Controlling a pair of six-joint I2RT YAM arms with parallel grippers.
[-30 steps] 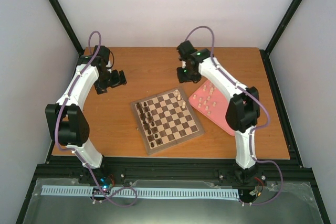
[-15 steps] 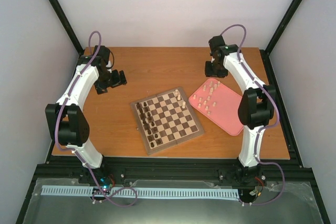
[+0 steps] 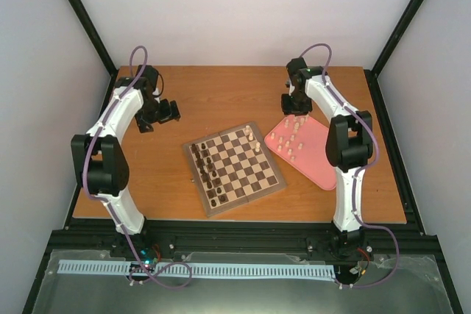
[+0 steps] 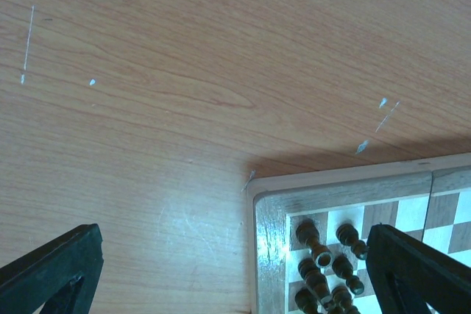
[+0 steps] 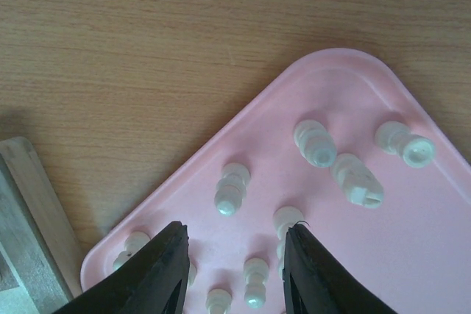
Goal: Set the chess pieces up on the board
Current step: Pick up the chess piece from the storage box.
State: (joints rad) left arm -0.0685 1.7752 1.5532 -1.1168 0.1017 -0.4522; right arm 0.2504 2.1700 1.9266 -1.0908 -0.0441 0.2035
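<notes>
We log the board (image 3: 234, 168) mid-table (image 3: 221, 97), with the tray (image 3: 318, 161) just right of it. Some chess pieces (image 3: 293, 137) stand in the tray's far half. Other pieces (image 3: 207, 170) line the board's left side.

On my top feed, the board (image 3: 246, 174) is checked in dark brown and light tan inside a brown border. Dark brown pieces (image 3: 206, 174) line its nine o'clock side, and pale cream chess pieces (image 3: 251, 136) stand near its one o'clock corner. At the board's three o'clock I see a plain pink tray (image 3: 315, 161) carrying more cream pieces. The table (image 3: 221, 97) is orange-brown wood grain with faint pale scratches. The left arm (image 3: 118, 115) and right arm (image 3: 331, 101) are white with black joints and purple cables (image 3: 136, 56). The right gripper (image 5: 237, 232) is black.
</notes>
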